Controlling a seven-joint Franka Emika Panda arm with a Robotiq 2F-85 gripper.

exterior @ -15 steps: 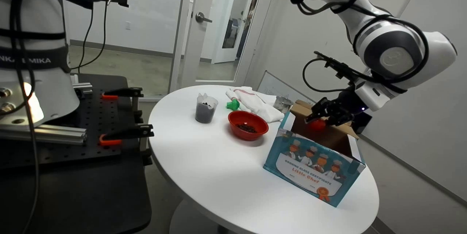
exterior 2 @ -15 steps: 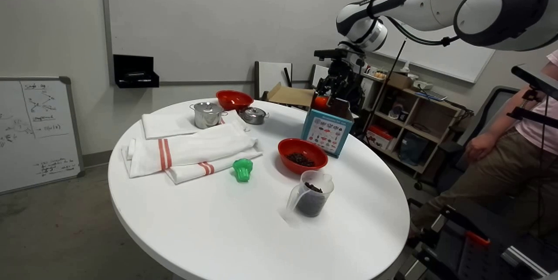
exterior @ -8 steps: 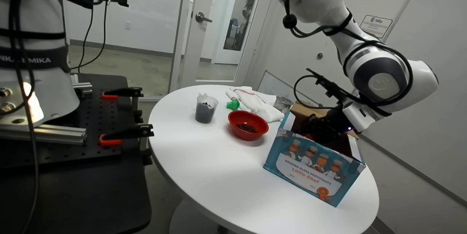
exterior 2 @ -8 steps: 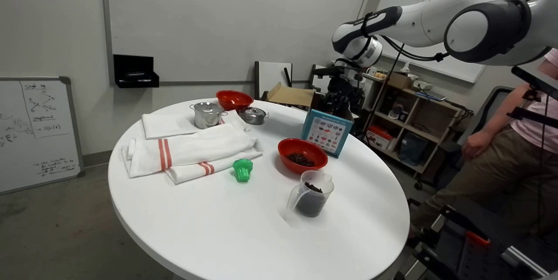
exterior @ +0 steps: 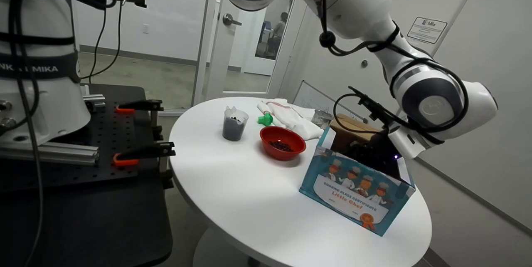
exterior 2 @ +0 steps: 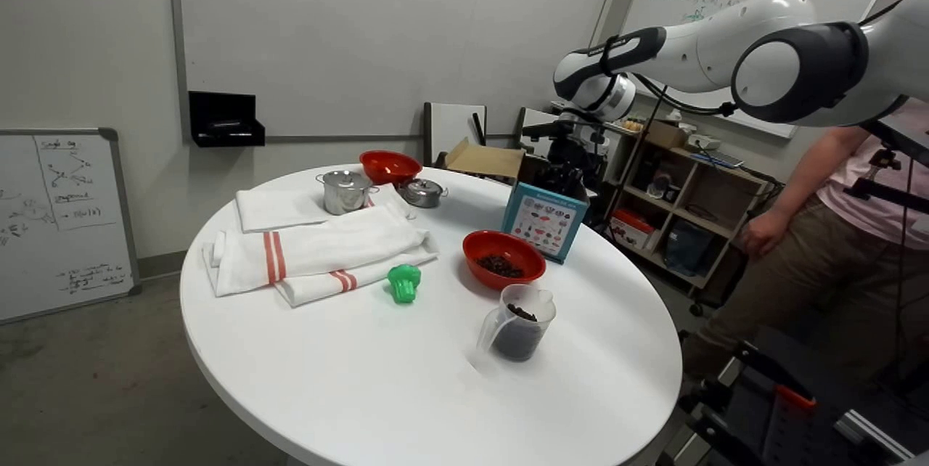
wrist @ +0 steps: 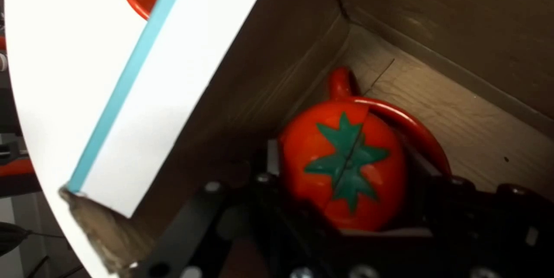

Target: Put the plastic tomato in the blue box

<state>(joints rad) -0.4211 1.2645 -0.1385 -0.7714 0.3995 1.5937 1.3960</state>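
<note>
Wrist view: tomato (wrist: 344,163) is round, shiny red, flat green star on top, thin dark seam across it. The gripper (wrist: 348,161) is partway spread and clamped on it: one finger each side, one pad (wrist: 272,156) right up against the red skin, the other finger mostly in shadow. So tomato sits between the fingertips, down inside the blue box (wrist: 127,83). A red dish (wrist: 417,134) with a loop handle, also in the box, shows just past it; can't tell if they touch.

In an exterior view the arm (exterior: 361,13) angles down into the box; the gripper's dark body fills part of the opening, tips and tomato hidden by the printed front wall.

In an exterior view the gripper is partly behind the box, tips and tomato hidden; a red bowl (exterior 2: 504,259) sits near the box.
</note>
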